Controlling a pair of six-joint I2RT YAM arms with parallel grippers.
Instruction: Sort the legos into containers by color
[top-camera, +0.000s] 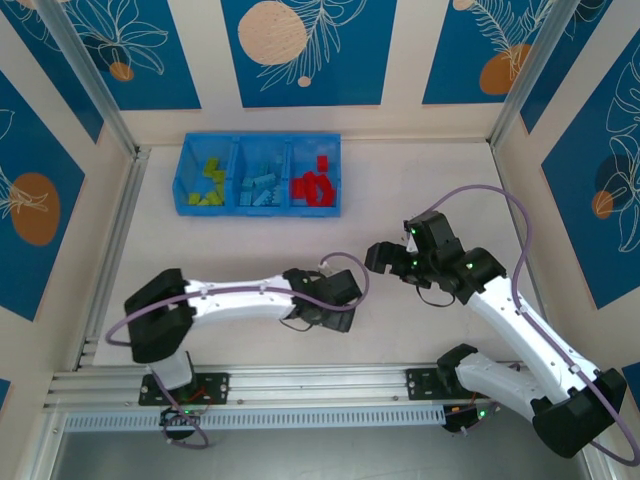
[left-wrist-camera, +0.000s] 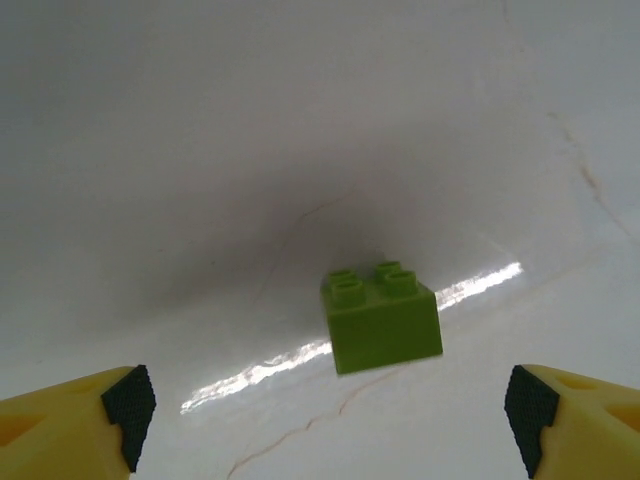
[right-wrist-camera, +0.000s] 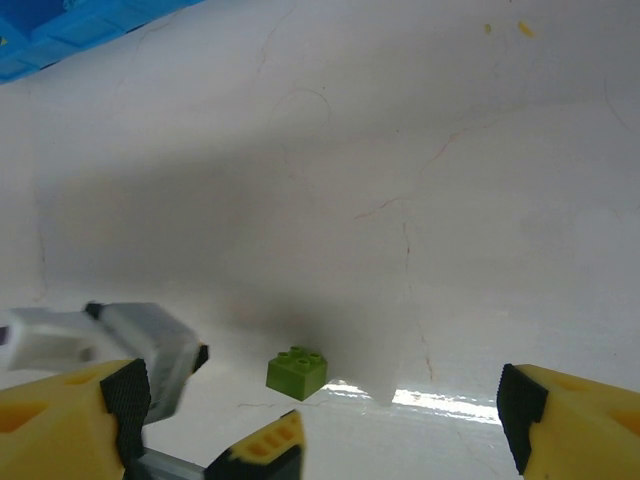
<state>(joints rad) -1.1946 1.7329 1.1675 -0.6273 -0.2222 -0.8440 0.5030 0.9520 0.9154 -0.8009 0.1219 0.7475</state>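
One green brick (left-wrist-camera: 382, 315) lies loose on the counter (left-wrist-camera: 250, 150), studs up, well apart from the bin (top-camera: 260, 208). The bin is loaded green on the left, light blue in the middle, red on the right. Left tool (left-wrist-camera: 330, 420): spread wide, holding nothing. The brick sits ahead of its pads (left-wrist-camera: 130, 405), not between them, and is turned at an angle to their closing line. Right tool (right-wrist-camera: 320, 420): spread wide, empty, facing the same brick from the other side, with the left tool just beside the brick in its wrist view. From the top view, the two tools are near each other at mid-counter. Risks, as judged:

1. Both arms go for the one brick and the tools knock together, or one shoves the brick out of the other's reach.
2. The left tool closes before it advances, so the pads meet on air or clip the near edge and skid the brick across the glossy counter.
3. With the brick skewed, the pads catch corners rather than flat faces, and the brick twists or pops out.
4. A weak pinch lets go on the long carry to the green compartment (top-camera: 210, 180), or a release over the thin wall drops the brick into light blue.
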